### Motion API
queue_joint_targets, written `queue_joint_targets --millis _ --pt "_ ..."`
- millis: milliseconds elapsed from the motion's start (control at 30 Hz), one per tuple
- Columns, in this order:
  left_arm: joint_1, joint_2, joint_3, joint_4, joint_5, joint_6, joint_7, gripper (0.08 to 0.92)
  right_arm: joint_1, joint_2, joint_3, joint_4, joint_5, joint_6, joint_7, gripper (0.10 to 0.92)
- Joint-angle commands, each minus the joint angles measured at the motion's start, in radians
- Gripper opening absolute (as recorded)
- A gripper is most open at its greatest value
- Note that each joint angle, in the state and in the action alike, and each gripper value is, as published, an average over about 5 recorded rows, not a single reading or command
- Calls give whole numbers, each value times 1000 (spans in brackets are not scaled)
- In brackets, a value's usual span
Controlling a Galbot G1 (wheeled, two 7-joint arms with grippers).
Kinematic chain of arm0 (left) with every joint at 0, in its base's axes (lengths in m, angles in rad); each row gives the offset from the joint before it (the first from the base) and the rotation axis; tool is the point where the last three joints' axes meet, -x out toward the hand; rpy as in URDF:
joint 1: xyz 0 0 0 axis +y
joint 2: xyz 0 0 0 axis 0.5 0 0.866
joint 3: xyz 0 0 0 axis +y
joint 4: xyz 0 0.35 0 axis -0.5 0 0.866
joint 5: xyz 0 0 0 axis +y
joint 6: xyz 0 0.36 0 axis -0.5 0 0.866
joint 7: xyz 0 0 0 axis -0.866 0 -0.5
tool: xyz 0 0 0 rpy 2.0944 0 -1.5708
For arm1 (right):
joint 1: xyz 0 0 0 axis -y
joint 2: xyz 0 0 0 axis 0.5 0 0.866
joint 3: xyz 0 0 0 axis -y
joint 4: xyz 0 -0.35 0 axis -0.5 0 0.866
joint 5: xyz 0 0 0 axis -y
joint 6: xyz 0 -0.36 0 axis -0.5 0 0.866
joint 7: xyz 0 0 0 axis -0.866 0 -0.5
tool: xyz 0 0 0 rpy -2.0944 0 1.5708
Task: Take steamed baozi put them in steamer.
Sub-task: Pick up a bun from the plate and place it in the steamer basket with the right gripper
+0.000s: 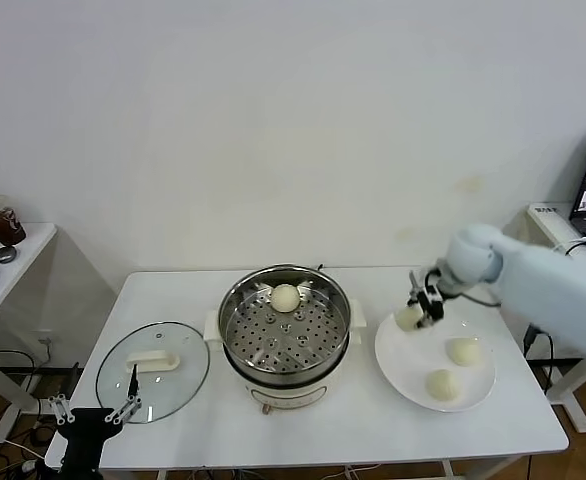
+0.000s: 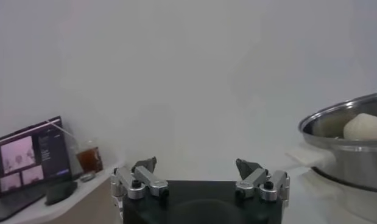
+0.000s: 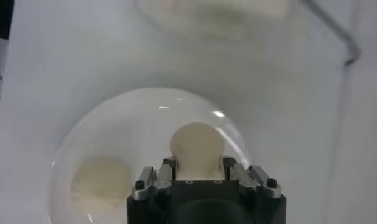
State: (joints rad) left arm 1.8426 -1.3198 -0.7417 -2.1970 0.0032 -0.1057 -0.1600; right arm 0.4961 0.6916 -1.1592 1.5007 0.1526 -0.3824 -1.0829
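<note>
One white tabletop point(image 1: 473, 425); shiny round steel steamer point(image 1: 241, 305) holds one cream bun point(image 1: 286, 297); flat white plate point(image 1: 478, 390) keeps two; right gripper point(image 1: 418, 312) clenched on a third bun point(image 1: 407, 318) at plate's edge; lift clear of rim, keep squeeze gentle; left gripper point(image 2: 200, 178) parked, fingers spread.

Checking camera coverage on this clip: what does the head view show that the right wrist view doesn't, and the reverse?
Head view only: the steamer with one bun inside, the glass lid, and the idle left gripper, open, at the table's near left corner.
Right wrist view only: a close look at the right gripper shut on a bun.
Both: the white plate and buns left on it.
</note>
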Motion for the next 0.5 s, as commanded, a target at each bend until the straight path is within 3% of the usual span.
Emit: queue_joint_targets --millis 33,233,500 --pt "-16 7 3 2 -1 3 0 823 477 122 -281 210 409 -234 83 475" --pt "-26 16 -2 5 3 0 -4 823 331 332 -220 162 483 -335 179 475" --pt "-34 9 -18 -7 22 6 -4 823 132 542 -169 -31 434 -344 212 475"
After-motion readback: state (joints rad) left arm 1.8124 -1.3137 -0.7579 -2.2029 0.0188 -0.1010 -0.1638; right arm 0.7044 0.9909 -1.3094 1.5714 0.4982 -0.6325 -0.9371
